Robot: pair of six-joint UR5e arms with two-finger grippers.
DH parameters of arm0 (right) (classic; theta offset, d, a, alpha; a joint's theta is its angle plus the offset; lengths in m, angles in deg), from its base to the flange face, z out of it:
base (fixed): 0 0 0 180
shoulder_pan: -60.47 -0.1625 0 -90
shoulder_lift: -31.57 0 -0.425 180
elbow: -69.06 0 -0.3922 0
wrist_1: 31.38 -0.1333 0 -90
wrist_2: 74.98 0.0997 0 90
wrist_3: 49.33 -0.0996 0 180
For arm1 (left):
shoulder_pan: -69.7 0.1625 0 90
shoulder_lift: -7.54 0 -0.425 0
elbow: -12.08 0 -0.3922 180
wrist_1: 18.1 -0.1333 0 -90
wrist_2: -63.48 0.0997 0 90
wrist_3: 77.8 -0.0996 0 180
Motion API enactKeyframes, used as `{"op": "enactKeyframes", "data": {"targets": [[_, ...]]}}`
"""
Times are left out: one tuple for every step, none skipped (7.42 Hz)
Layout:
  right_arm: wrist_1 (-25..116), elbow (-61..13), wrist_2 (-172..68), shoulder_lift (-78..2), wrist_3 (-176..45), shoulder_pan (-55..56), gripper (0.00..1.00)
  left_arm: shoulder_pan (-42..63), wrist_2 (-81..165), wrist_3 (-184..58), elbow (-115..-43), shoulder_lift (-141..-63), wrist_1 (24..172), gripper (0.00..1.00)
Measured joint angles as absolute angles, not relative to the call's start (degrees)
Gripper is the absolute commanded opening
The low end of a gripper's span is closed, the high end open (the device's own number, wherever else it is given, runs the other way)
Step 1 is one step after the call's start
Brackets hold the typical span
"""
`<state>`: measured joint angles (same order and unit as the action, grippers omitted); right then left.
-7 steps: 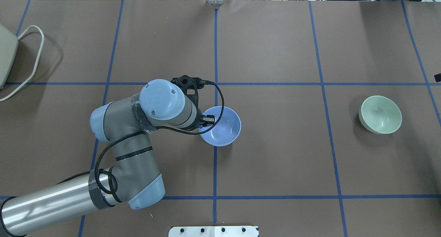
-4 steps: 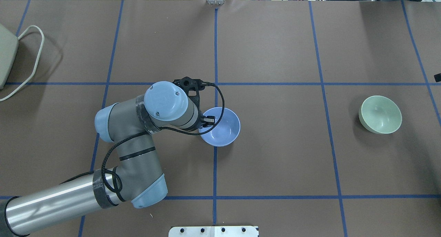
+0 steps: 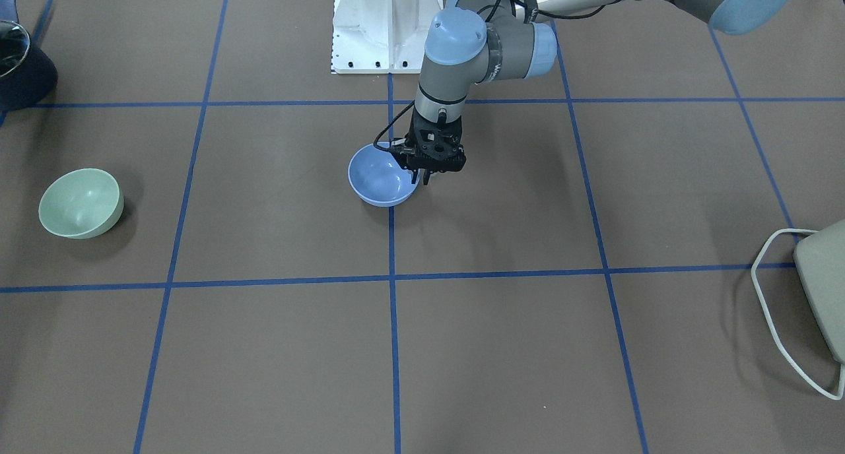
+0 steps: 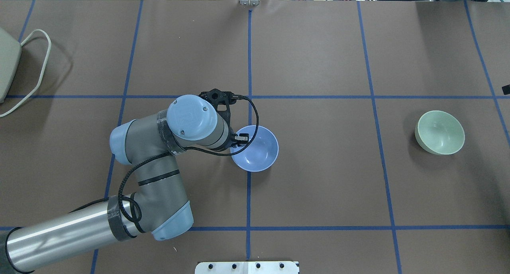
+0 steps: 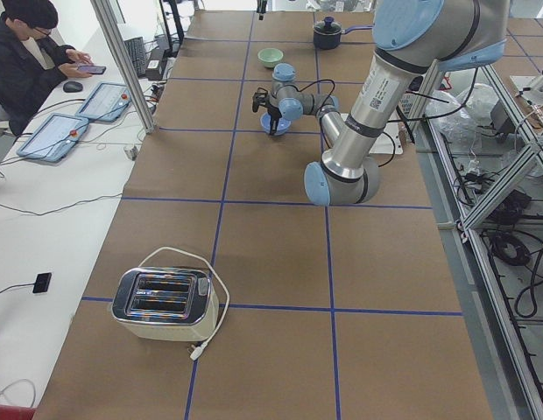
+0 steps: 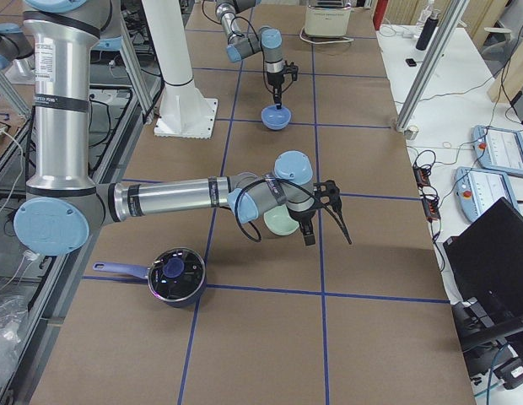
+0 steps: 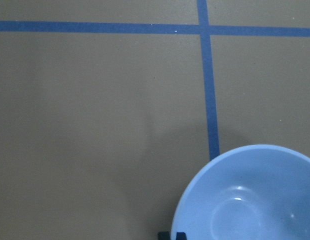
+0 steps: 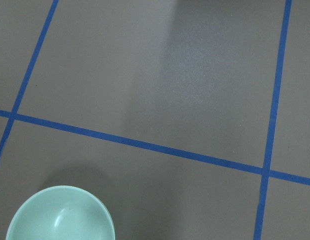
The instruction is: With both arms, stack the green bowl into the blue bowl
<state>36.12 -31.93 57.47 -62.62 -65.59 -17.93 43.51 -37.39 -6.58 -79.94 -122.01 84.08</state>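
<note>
The blue bowl (image 4: 255, 148) sits near the table's middle, on a blue tape line; it also shows in the front view (image 3: 381, 175) and the left wrist view (image 7: 250, 197). My left gripper (image 3: 422, 175) points straight down and is opening at the bowl's rim on the robot's left side, one finger inside and one outside. The green bowl (image 4: 440, 132) rests alone at the far right, seen also in the front view (image 3: 80, 202) and the right wrist view (image 8: 60, 215). My right gripper (image 6: 309, 229) hovers beside the green bowl; I cannot tell whether it is open.
A cream toaster (image 5: 164, 304) with a white cord stands at the table's left end. A dark pot with a lid (image 6: 175, 274) stands at the right end, near the robot. The white robot base (image 3: 386, 25) is at the near edge. A seated operator (image 5: 31, 52) is beyond the far edge.
My left arm's elbow swung a little to the right, and the blue bowl shifted slightly toward the robot in the gripper. The green bowl has not moved.
</note>
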Motion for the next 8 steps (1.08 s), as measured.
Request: {"op": "enactKeyframes", "data": {"targets": [[36.12,-31.93,57.47,-62.6,-65.59,-17.93,1.0,43.49,-36.84,-6.58,-80.62,-121.9,84.06,0.98],[36.12,-31.93,57.47,-62.58,-65.59,-17.93,1.0,43.14,-36.71,-6.57,-82.45,-121.61,83.75,0.98],[36.1,-31.93,57.49,-62.57,-65.58,-17.93,1.0,41.85,-37.13,-6.96,-85.61,-120.28,82.46,0.99],[36.07,-31.93,57.59,-62.6,-65.56,-17.93,1.0,39.15,-39.07,-9.55,-89.98,-117.85,79.39,0.99],[36.02,-32.07,57.88,-62.7,-65.61,-17.93,1.0,35.38,-41.81,-14.5,-94.87,-114.65,75.68,0.98],[35.98,-32.3,58.32,-62.77,-65.9,-17.82,1.0,30.72,-44.11,-20.79,-99.05,-110.0,73.19,0.99],[35.96,-32.68,58.7,-62.81,-66.97,-17.51,1.0,25.08,-47.26,-28.59,-101.47,-105.07,72.16,0.99],[35.97,-33.45,58.85,-62.88,-69.32,-16.8,1.0,17.66,-52.0,-38.74,-102.37,-100.07,71.78,0.99]]}}
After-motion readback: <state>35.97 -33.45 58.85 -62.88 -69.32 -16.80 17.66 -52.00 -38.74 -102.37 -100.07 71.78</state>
